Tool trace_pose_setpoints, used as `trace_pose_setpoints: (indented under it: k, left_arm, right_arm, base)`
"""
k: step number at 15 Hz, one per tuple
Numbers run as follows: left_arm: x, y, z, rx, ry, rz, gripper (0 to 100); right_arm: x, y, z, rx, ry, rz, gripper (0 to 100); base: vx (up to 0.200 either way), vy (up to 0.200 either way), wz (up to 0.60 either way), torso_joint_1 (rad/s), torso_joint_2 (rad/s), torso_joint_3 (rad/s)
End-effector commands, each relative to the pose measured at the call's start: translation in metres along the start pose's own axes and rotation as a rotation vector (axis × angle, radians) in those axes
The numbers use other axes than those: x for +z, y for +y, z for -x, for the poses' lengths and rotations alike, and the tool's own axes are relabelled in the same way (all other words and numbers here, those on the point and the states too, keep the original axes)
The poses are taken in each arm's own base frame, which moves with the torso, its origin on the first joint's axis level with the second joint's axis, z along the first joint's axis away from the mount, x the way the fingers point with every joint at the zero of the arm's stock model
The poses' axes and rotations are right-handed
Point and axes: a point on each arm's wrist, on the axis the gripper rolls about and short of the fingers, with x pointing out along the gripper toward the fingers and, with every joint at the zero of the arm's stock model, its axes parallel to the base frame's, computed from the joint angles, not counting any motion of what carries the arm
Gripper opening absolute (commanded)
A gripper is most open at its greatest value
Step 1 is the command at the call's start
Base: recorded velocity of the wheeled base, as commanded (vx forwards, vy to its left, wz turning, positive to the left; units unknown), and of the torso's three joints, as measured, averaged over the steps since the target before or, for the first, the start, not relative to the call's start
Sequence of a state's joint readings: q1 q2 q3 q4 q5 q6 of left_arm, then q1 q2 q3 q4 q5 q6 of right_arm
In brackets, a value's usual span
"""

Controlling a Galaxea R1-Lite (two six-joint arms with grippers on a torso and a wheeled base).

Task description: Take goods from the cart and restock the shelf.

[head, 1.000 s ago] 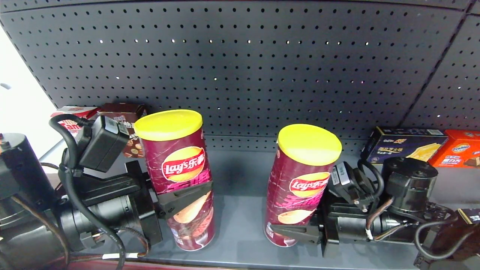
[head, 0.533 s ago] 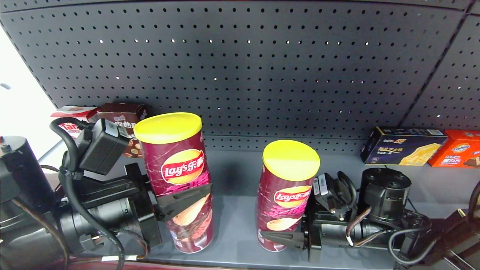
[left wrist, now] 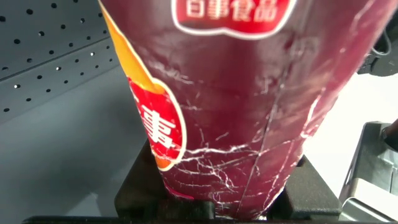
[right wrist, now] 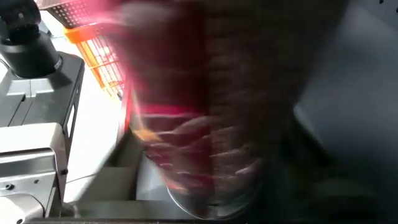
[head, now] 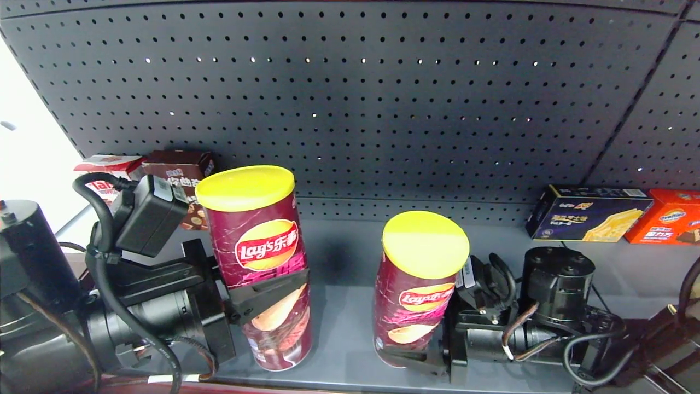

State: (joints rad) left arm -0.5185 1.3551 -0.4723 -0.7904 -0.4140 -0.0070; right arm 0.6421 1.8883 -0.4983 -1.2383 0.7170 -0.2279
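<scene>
Two cans are going onto the shelf (head: 350,262). The left gripper (head: 268,300) squeezes the left can (head: 262,241) at 8 o'clock. The right gripper (head: 409,347) is letting go of the right can (head: 418,284) at 5 o'clock. Next, I think, the left should let go gently too, and both should pull back.

A dark perforated panel (head: 383,98) backs the grey shelf (head: 350,262); bright white light (head: 22,153) shows at left.
</scene>
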Motion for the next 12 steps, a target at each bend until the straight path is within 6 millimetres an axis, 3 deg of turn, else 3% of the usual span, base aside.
trace_pose_setpoints:
  k: [1,8,12]
  left_arm:
    - [-0.004,-0.001,0.001,-0.002,0.011,0.004,0]
    - [-0.006,-0.007,0.011,-0.009,0.004,0.002,0]
    - [-0.006,-0.009,0.016,-0.006,0.002,0.000,0]
  right_arm:
    - [0.004,0.000,0.001,-0.002,-0.014,0.013,100]
    - [0.028,0.015,0.028,-0.023,-0.059,0.054,100]
    - [0.039,0.011,0.043,-0.072,-0.086,0.082,100]
  base:
    - [0.000,0.000,0.00,0.000,0.00,0.000]
    - [0.000,0.000,0.00,0.000,0.00,0.000]
    - [0.000,0.000,0.00,0.000,0.00,0.000]
